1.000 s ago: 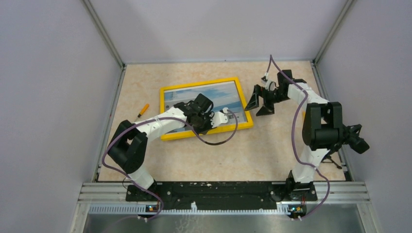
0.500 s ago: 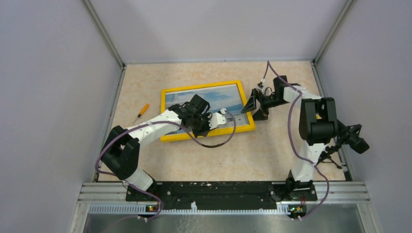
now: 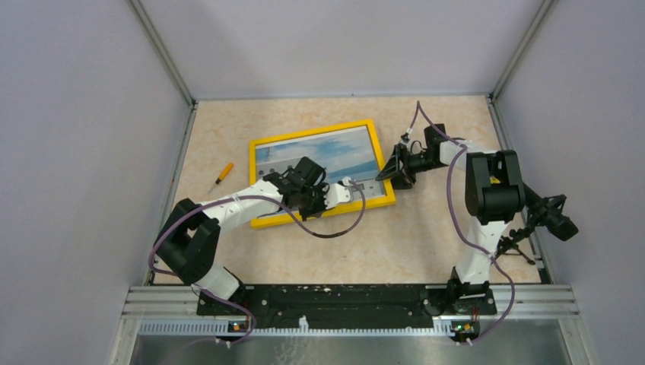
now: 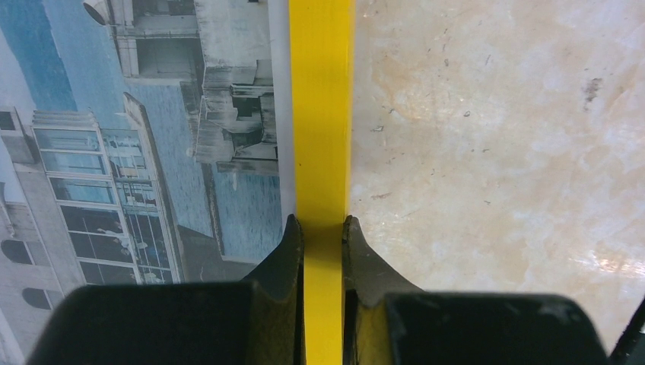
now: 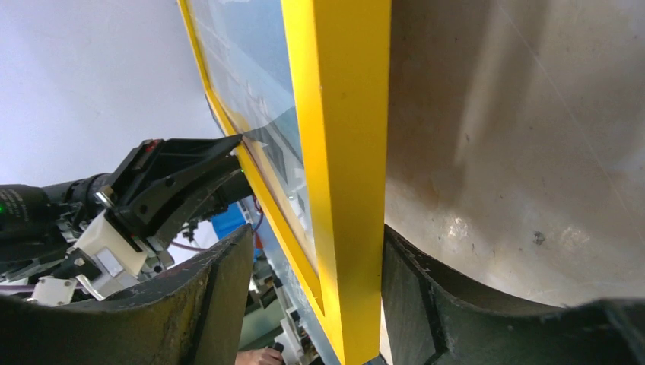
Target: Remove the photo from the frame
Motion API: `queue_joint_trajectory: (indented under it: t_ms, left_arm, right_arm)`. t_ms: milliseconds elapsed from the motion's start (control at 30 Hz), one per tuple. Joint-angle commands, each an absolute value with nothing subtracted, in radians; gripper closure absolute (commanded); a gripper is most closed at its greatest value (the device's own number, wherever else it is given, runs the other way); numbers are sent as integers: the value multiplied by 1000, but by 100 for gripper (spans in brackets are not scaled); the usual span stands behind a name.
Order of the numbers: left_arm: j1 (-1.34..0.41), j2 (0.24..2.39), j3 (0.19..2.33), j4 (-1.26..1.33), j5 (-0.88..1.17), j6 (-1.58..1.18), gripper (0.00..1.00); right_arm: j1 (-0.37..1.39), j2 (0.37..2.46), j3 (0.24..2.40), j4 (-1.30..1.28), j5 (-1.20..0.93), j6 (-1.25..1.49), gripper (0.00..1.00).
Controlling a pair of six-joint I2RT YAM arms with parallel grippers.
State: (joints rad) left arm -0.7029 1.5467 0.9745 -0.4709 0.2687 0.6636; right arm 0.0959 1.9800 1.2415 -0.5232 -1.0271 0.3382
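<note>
hidden: from above, left arm and its purple cable cover the photo's lower part and a stretch of the near border; we can't see the frame's back in any view.
cut off: left wrist view gives only one border strip + a slice of print; right wrist view only the right-hand and near borders + part of the print, seen at a steep angle.
hard to tell: small orange item left of the frame, a screwdriver by its look. whether the frame's right edge is off the counter, we can't tell.
counter: beige marbled counter, scuffed and speckled up close; metal rail along the near edge w/ both arm bases.
room: plain pale grey walls on three sides.
frame: frame sits mid-counter, left of centre, front up, turned a bit off square; bright yellow flat border, sharp corners.
photo: photo is inside the frame, behind the border; blue sky + white cloud above, white multi-deck building and blue water in the close view.
left tool: left tool clamped on the near yellow border, one finger on the print side, one on the counter side, both pressed to it.
right tool: right tool straddles the right-hand border, jaws apart; we see a gap on the print side, the other finger just beside the outer edge. no grip visible.
</note>
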Motion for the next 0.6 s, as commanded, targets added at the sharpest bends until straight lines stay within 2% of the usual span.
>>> queue_joint_trajectory:
  t_ms: [0,167,300,367,433,500,567]
  left_arm:
    - [-742,1528,956,-213,352,709,100]
    - [-766,1518,927,-144,335,734,100]
    - [-772,1515,938,-149,329,722,100]
    - [-770,1508,942,-165,316,707,98]
    - [-769,1500,950,-193,292,682,80]
    - [-764,1479,949,-215,278,664,57]
    - [-764,1448,937,-224,258,647,38]
  right_arm:
    - [140,1967,1236,-459,-1232,434,49]
    - [160,1949,1244,-438,-1267,446,58]
    - [161,1932,1280,-487,-1244,398,77]
    - [161,1925,1311,-550,-1218,342,91]
    - [161,1909,1338,-605,-1192,288,100]
    - [159,1895,1355,-624,-1178,271,100]
    - [154,1879,1374,-627,-1172,274,100]
